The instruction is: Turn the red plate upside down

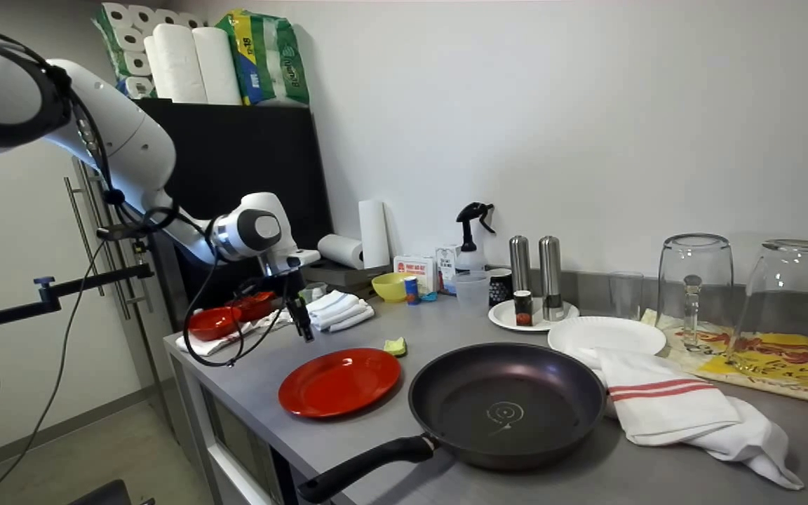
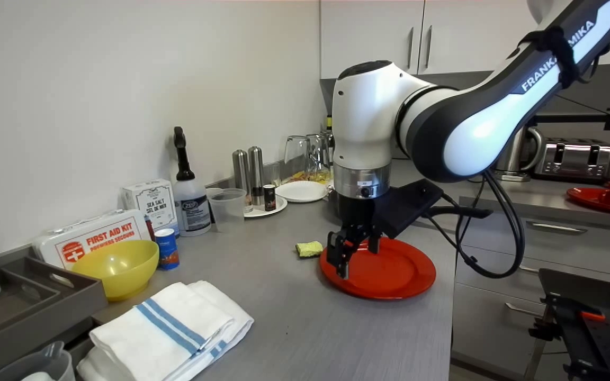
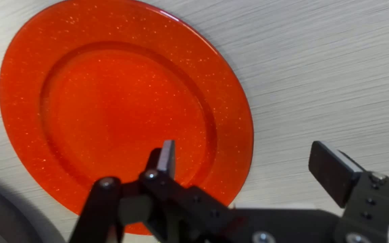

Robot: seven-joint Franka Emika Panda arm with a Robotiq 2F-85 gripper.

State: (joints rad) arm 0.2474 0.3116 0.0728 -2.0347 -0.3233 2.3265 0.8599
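Because the red plate (image 3: 127,108) lies face-up on the counter (image 2: 294,323) w/ a low rim, a fingertip prob. can't slip under easily; a badly aimed push might skid it off the nearby counter edge, & a loose grip mid-flip could drop it on the frying pan (image 1: 506,407) just beside it. Arm (image 2: 474,127) slopes down over the counter, wrist bent, gripper (image 3: 250,162) pointing down approx. at the plate's side away from the pan; fingers spread wide, holding nothing, plate's rim btwn them in wrist view.
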